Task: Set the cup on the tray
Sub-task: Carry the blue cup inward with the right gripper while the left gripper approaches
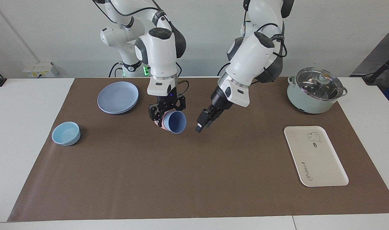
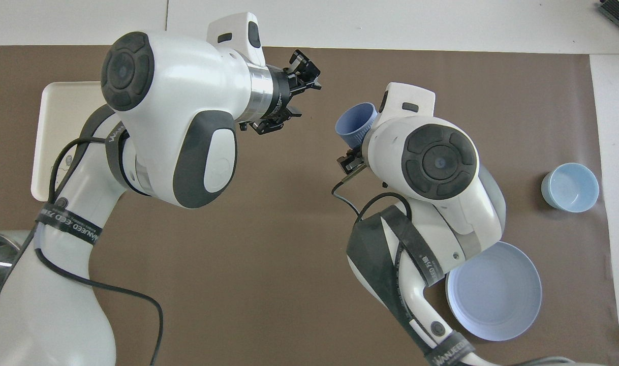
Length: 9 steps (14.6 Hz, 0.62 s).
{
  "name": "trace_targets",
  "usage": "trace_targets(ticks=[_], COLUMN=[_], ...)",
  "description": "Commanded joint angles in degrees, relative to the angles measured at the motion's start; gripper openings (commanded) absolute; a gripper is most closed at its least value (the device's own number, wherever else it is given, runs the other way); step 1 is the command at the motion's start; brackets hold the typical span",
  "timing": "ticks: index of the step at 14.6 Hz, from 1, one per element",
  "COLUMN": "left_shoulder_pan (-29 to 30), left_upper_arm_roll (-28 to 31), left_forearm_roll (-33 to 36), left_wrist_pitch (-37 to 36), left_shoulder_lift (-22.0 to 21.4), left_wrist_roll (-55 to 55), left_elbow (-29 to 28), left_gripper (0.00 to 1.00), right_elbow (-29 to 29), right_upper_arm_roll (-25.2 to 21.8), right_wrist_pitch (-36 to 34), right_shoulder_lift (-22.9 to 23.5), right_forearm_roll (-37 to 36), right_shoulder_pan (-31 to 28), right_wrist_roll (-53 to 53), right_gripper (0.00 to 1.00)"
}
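Observation:
The periwinkle-blue cup (image 1: 174, 121) is held up over the middle of the brown mat, tilted, with its mouth toward the camera in the facing view. It also shows in the overhead view (image 2: 356, 123). My right gripper (image 1: 166, 117) is shut on it from above. A salmon-pink bit (image 1: 159, 123) shows against the cup's base; I cannot tell what it is. My left gripper (image 1: 202, 123) (image 2: 307, 72) hangs open and empty beside the cup, a short gap apart. The cream-white tray (image 1: 316, 156) lies flat at the left arm's end, partly hidden under the left arm in the overhead view (image 2: 55, 127).
A round blue-lavender plate (image 1: 118, 97) (image 2: 495, 297) lies near the right arm's base. A light-blue bowl (image 1: 66, 133) (image 2: 569, 187) sits at the mat's edge at the right arm's end. A pale green pot with a glass lid (image 1: 314, 91) stands nearer to the robots than the tray.

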Motion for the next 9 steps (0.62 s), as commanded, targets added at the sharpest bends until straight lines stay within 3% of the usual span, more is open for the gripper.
trace_targets(ticks=[1, 9], left_shoulder_pan=[-2.36, -2.72], left_upper_arm_roll=[0.54, -3.32], left_forearm_roll=[-0.79, -1.58], left_wrist_pitch=[-0.35, -3.26], left_shoulder_lift=[0.58, 0.58], left_wrist_roll=[0.36, 2.91], left_elbow=[-0.61, -2.02], left_gripper=[0.58, 0.54], right_elbow=[0.41, 0.77], right_upper_arm_roll=[0.04, 0.04], right_wrist_pitch=[-1.01, -0.66], right_shoulder_lift=[-0.44, -0.09], right_forearm_roll=[-1.82, -2.00], right_shoulder_pan=[0.11, 0.03], right_wrist_roll=[1.35, 1.27], right_gripper=[0.00, 0.00])
